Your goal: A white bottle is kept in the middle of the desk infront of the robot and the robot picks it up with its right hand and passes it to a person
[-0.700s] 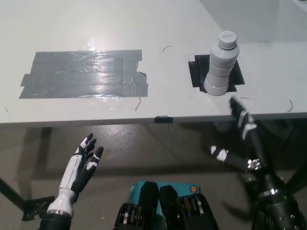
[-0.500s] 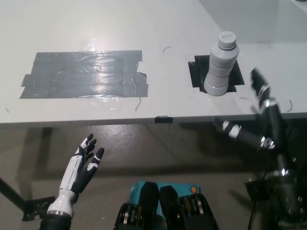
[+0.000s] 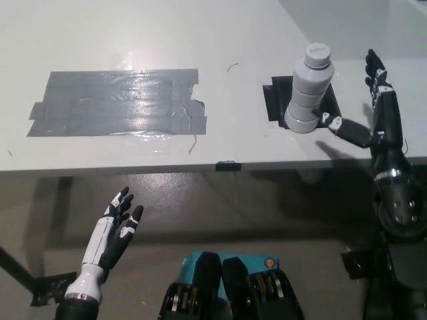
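The white bottle [image 3: 309, 89] stands upright on a black tape patch [image 3: 275, 102] at the desk's right side. My black right hand [image 3: 375, 112] is raised over the desk just right of the bottle, open, with its fingers spread and its thumb reaching toward the bottle's base. No gap shows between thumb and bottle. My white left hand [image 3: 115, 230] rests open below the desk's front edge at the lower left.
A large patch of grey tape [image 3: 117, 103] covers the desk's left half. The desk's front edge [image 3: 213, 165] runs across the middle of the picture, with floor below it. A paler surface [image 3: 353, 27] adjoins the desk at the far right.
My right hand has moved forward over the desk and to the right, arriving beside the bottle. The bottle and the left hand have stayed in place.
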